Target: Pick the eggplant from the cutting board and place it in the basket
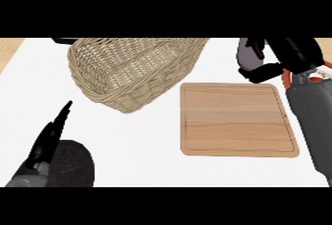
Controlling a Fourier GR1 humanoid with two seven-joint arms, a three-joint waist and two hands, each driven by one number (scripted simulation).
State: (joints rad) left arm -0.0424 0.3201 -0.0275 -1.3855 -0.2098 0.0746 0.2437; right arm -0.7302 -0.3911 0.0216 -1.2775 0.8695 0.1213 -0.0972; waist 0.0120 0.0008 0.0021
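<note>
Head view: right hand (267, 61) grips eggplant (247, 53) beside basket (130, 70).

The black right hand (262, 66) curls round and hides most of the purple eggplant (246, 53), while the woven wicker basket (130, 70) and the left hand (48, 140) are partly cut off by the view's edges.

I see a tan woven basket (133, 70), its weave lighter inside. The cutting board (236, 119) is pale brown wood with straight grain stripes. My right hand (269, 66) is black, its fingers curled round a dull purple eggplant (247, 55). Below it something red and white shows from behind the wrist. My left hand (48, 140) is black; the counter (142, 149) beside its fingers is white.
</note>
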